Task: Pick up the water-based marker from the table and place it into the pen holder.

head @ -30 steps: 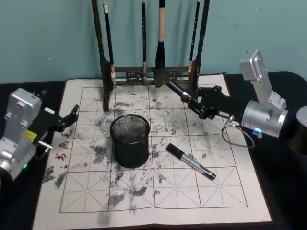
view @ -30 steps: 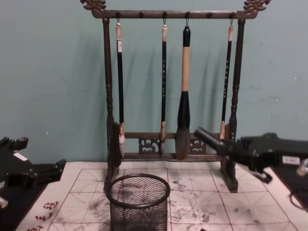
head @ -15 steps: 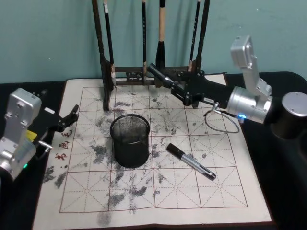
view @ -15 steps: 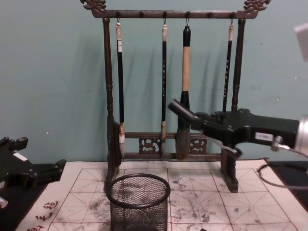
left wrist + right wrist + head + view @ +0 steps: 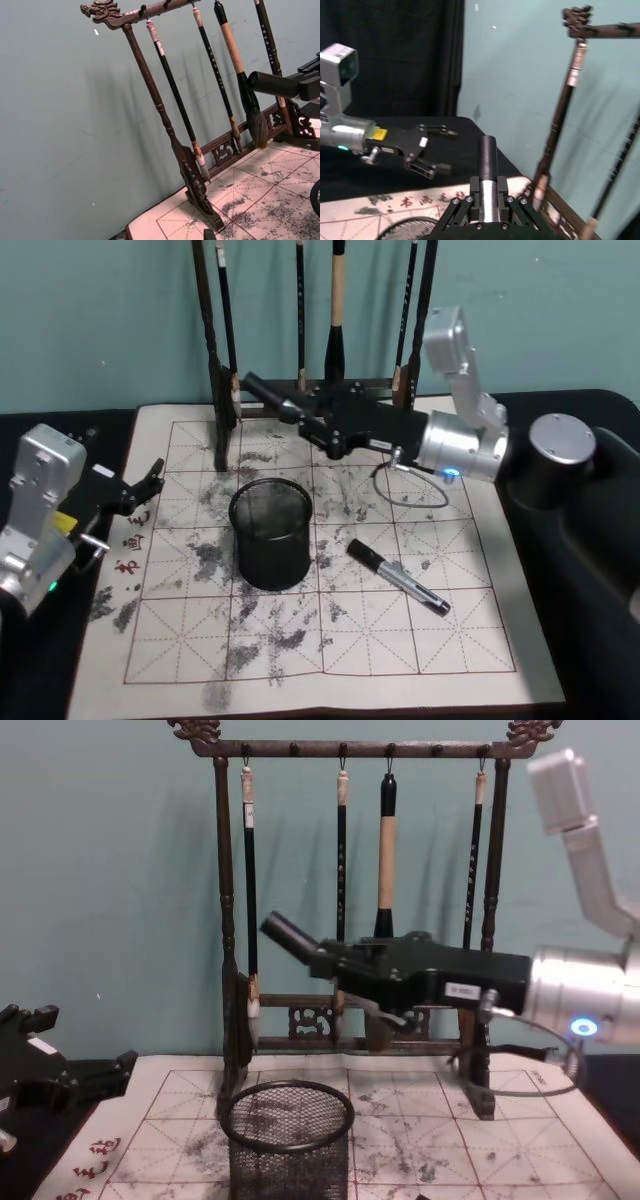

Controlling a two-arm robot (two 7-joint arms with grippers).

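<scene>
My right gripper (image 5: 318,422) is shut on a water-based marker (image 5: 268,396) with a black cap and silver barrel. It holds the marker in the air, tilted, capped end up and to the left, above and behind the pen holder (image 5: 270,530). The chest view has the gripper (image 5: 340,968) and marker (image 5: 288,934) higher than the black mesh pen holder (image 5: 287,1130) and in front of the brush rack. From the right wrist, the marker (image 5: 488,155) sticks out between the fingers (image 5: 475,192). A second black-and-silver marker (image 5: 398,577) lies on the mat, right of the holder.
My left gripper (image 5: 146,485) is parked open at the mat's left edge. The tall dark wooden rack (image 5: 215,350) with hanging calligraphy brushes (image 5: 384,880) stands at the back of the ink-stained grid mat (image 5: 330,640). The right arm's body (image 5: 560,470) is at the right.
The right arm has swung left and upward with the marker, from the mat's right side to above and behind the pen holder. The left arm and the lying marker stayed put.
</scene>
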